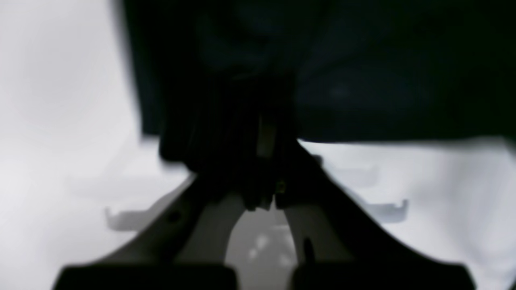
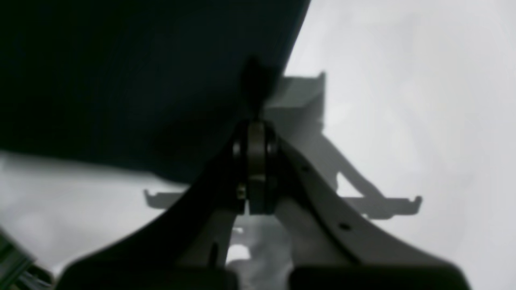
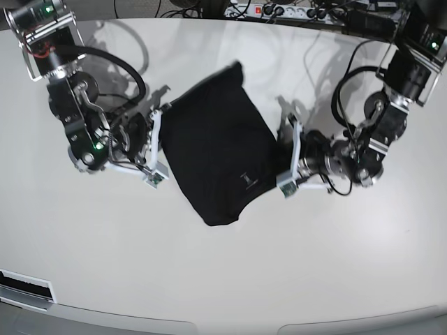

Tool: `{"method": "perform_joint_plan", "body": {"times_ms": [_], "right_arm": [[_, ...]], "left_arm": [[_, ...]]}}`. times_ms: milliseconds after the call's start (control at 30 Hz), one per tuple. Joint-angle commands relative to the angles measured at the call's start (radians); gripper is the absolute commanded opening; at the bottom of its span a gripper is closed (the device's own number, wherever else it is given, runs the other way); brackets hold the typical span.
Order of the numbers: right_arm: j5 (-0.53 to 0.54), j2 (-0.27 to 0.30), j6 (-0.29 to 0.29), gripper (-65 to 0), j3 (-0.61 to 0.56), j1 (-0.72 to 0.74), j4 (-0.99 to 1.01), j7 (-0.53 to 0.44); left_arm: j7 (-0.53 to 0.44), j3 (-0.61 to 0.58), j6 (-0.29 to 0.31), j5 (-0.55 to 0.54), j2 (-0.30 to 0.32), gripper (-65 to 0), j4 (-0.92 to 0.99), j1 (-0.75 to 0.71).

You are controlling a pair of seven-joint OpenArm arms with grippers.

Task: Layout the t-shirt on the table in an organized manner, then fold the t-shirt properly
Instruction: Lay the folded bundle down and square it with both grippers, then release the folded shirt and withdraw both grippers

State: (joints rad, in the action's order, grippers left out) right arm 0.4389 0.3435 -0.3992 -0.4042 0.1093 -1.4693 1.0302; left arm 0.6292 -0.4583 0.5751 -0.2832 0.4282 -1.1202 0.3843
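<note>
The black t-shirt (image 3: 216, 150) lies on the white table (image 3: 230, 279) as a tilted, roughly rectangular bundle, with a tiny grey logo near its lower right. My left gripper (image 3: 278, 159) is at the shirt's right edge. In the left wrist view it (image 1: 266, 169) is shut, with dark fabric (image 1: 383, 80) bunched around its fingertips. My right gripper (image 3: 164, 136) is at the shirt's left edge. In the right wrist view it (image 2: 256, 129) is shut, pinching a small nub of the shirt's edge (image 2: 121, 80). Both wrist views are blurred.
A power strip with cables (image 3: 279, 10) runs along the table's far edge. The arm bases stand at the back left (image 3: 45, 35) and back right (image 3: 419, 49). A grey slot (image 3: 24, 286) sits near the front left edge.
</note>
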Motion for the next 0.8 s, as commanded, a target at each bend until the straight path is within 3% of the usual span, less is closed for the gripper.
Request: {"method": "perform_joint_plan", "body": {"times_ms": [0, 67, 100, 200, 300, 367, 467, 600, 767], "right_arm": [[0.010, 0.023, 0.038, -65.0, 0.013, 0.010, -0.058, -0.012], [0.009, 0.044, 0.126, -65.0, 0.042, -0.022, -0.138, -0.013], [0.005, 0.044, 0.143, -65.0, 0.070, -0.040, -0.170, -0.013], [0.006, 0.021, 0.133, -65.0, 0.157, -0.094, -0.196, -0.076], [-0.013, -0.014, 0.121, -65.0, 0.204, -0.154, -0.196, -0.144], [-0.045, -0.042, 0.134, -65.0, 0.210, -0.174, -0.189, -0.168], [-0.061, -0.081, 0.140, -65.0, 0.210, -0.161, -0.131, -0.193], [-0.101, -0.134, 0.082, -65.0, 0.210, -0.124, 0.000, -0.229], [-0.096, -0.179, -0.024, -65.0, 0.209, -0.119, 0.091, -0.213]], "left_arm": [[-0.010, 0.007, -0.008, -0.008, 0.003, -65.0, 0.001, 0.053], [0.005, 0.007, -0.008, -0.009, 0.005, -65.0, 0.010, 0.095], [0.021, 0.008, -0.008, -0.011, 0.008, -65.0, 0.010, 0.116], [0.109, 0.010, -0.042, -0.095, 0.024, -65.0, -0.007, 0.185], [0.194, 0.044, -0.060, -0.305, 0.071, -65.0, -0.051, 0.232], [0.240, 0.111, -0.033, -0.442, 0.097, -65.0, -0.073, 0.243], [0.311, 0.260, 0.057, -0.575, 0.103, -65.0, -0.073, 0.235], [0.432, 0.451, 0.097, -0.710, 0.104, -65.0, -0.073, 0.187], [0.498, 0.605, 0.123, -0.741, 0.111, -65.0, -0.073, 0.079]]}}
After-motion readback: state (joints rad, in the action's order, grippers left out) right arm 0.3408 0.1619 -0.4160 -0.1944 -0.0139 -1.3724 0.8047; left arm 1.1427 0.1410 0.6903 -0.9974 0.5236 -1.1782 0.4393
